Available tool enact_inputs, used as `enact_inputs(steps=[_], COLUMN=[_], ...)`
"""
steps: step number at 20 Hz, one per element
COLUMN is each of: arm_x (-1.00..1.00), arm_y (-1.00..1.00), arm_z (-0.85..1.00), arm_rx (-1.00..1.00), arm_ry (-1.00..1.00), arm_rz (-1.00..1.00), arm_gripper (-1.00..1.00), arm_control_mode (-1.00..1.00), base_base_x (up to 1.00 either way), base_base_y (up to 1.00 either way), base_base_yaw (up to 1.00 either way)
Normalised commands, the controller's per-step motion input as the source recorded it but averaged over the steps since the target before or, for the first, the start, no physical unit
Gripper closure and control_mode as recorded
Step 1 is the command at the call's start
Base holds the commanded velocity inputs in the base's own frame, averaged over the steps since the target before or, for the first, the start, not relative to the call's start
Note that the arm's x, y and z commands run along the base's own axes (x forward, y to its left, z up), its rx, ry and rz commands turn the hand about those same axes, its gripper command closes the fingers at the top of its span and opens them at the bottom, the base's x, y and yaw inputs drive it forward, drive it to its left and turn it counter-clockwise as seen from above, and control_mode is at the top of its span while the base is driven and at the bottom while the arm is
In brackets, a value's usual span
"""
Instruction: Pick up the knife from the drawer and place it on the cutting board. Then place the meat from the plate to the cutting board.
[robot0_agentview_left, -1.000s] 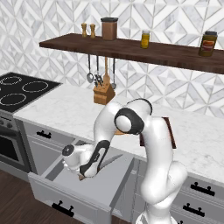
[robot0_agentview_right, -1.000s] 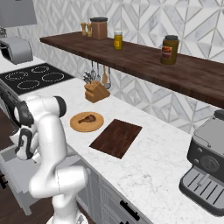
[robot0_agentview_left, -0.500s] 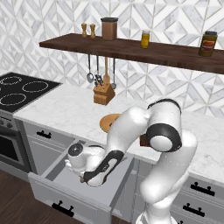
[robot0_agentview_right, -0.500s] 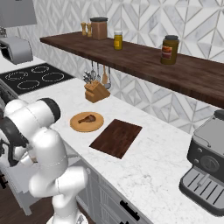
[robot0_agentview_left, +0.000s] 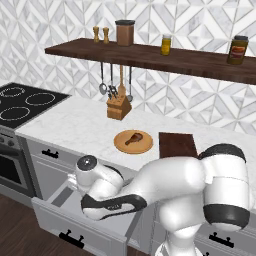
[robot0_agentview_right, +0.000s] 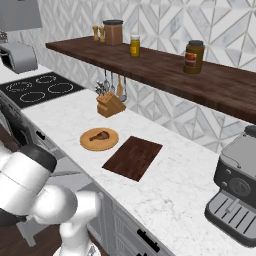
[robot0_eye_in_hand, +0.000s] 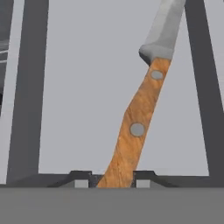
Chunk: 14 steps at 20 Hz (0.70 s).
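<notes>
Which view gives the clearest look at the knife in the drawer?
The hand view: the knife lies close up, wooden handle running down between the claw tips, blade toward the top. In the left base view the arm covers that part of the drawer.

The knife (robot0_eye_in_hand: 139, 127) runs off the hand view's top edge, blade tip unseen; its handle end is hidden between the jaws. The arm hides much of the drawer (robot0_agentview_left: 57, 200).

Base views look forward-down from either side, sharing plate (robot0_agentview_left: 133, 142) and cutting board (robot0_agentview_right: 133, 157); hand view close over drawer (robot0_eye_in_hand: 87, 87).
</notes>
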Motion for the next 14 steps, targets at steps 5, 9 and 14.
enact_inputs(steps=[5, 9, 14], arm_x=[-0.31, 0.02, 0.2], arm_y=[0.22, -0.19, -0.79], arm_z=[1.0, 1.0, 0.75], arm_rx=[0.0, -0.01, -0.07], arm_ry=[0.0, 0.0, 0.0], arm_rz=[-0.1, -0.16, -0.12], arm_gripper=[1.0, 1.0, 1.0], arm_control_mode=[-1.0, -1.0, -1.0], base_base_x=[0.0, 0.0, 0.0], base_base_y=[0.0, 0.0, 0.0], base_base_yaw=[0.0, 0.0, 0.0])
